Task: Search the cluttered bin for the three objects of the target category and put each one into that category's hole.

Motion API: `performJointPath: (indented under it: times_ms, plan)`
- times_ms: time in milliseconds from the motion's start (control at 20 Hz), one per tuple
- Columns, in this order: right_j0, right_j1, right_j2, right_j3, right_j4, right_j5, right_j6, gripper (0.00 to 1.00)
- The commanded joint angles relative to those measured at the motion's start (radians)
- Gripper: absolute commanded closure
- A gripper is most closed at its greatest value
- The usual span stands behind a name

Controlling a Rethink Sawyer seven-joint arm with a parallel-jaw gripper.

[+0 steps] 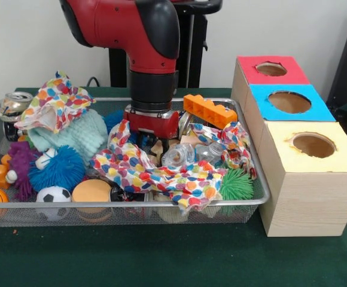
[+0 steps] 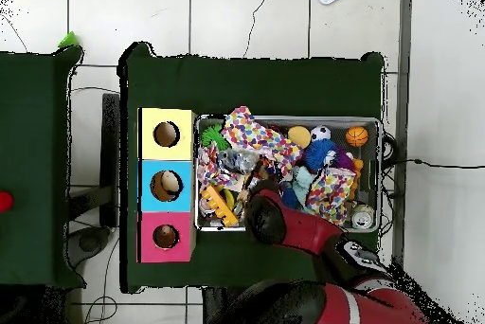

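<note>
The wire-mesh bin (image 1: pixel 131 205) is packed with clutter; it also shows in the overhead view (image 2: pixel 380 173). My gripper (image 1: pixel 154 142) reaches down into the middle of the bin, its tips buried among cloth and clear plastic pieces; from above it shows near the bin's edge on my side. No yellow plush animal shows clearly. A small orange figure (image 1: pixel 0 174) sits at the bin's left end; I cannot tell what it is. The red-surround hole (image 1: pixel 271 69) is on the farthest box, also seen from above (image 2: pixel 166 236).
Blue-surround hole (image 1: pixel 289 101) and yellow-surround hole (image 1: pixel 313 144) sit beside the red one. In the bin: polka-dot cloth (image 1: pixel 155 170), orange brick (image 1: pixel 209 110), blue spiky ball (image 1: pixel 57 169), green spiky ball (image 1: pixel 236 184), soccer ball (image 1: pixel 54 194), teal knit (image 1: pixel 72 137), can (image 1: pixel 12 107).
</note>
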Motion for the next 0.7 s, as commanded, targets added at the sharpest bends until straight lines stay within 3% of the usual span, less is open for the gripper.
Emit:
performJointPath:
  times_ms: [50, 500, 700]
  plan:
    - [0.005, 0.065, 0.100, -0.063, 0.059, 0.016, 0.189, 0.00]
    - [-0.014, 0.060, 0.145, -0.043, 0.088, 0.118, 0.182, 0.00]
    - [-0.079, 0.068, 0.220, -0.002, 0.096, 0.174, 0.189, 0.00]
